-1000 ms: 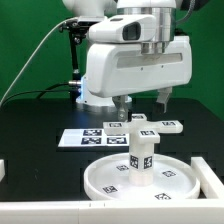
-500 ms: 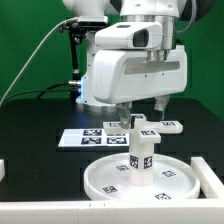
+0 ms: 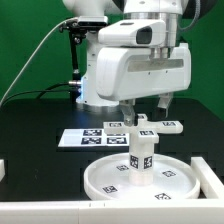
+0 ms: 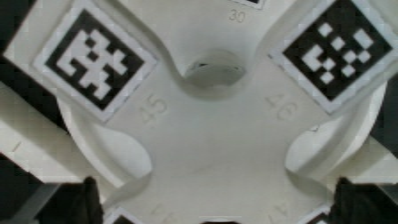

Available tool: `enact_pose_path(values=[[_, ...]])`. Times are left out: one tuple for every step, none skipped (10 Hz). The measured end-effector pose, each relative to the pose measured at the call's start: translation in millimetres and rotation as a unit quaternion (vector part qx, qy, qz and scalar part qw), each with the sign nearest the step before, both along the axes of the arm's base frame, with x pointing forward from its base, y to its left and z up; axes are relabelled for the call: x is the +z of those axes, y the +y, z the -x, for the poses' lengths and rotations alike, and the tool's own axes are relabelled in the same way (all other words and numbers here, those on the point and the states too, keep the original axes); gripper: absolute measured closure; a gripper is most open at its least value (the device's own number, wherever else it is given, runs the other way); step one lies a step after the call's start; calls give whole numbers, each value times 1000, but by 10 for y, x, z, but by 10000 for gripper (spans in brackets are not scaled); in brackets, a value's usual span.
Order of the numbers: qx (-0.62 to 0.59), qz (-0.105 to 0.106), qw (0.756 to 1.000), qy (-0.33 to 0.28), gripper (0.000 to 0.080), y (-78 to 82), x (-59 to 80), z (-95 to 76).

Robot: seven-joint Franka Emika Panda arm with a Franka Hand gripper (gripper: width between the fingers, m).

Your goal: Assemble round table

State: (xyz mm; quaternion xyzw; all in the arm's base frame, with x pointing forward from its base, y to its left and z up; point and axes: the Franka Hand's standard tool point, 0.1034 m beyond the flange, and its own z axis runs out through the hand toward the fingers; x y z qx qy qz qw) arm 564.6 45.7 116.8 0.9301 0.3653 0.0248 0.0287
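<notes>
- Already the short leg [image 3: 142, 158] stands upright at the middle of the round disc [image 3: 110, 184].
- Remaining: the cross-shaped base [image 3: 150, 127] sits on top of the upright leg.
- End effector [image 3: 143, 108] hangs spread above the base, gripping nothing.

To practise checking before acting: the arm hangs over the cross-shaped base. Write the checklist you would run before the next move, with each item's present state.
1. Jaws open: ok.
2. Jaws straddle the cross-shaped base, as the wrist view shows: ok.
3. Leg stands upright in the disc: ok.
4. Leg fixed firmly in the disc: cannot tell.
5. Base lies clear of the marker board: ok.
</notes>
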Motion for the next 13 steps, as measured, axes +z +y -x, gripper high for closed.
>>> enact_pose_path(values=[[6,0,1000,1,151,-19,19,-1],[12,1,1000,3,151,-42,8,14],[12,2,1000,4,151,-55,-18,38],[12,2,1000,2,151,-54,-39,42],[11,2,1000,3,151,-58,-43,43],[11,2,1000,3,151,-59,-43,43],[11,2,1000,3,151,-60,-44,43],[17,4,1000,3,151,-58,-46,45],[37,11,999,5,151,-45,-54,48],[49,15,999,7,151,-43,-69,56],[48,16,999,8,151,-58,-88,62],[47,16,999,10,151,-70,-108,70],[47,17,999,11,151,-73,-119,74]])
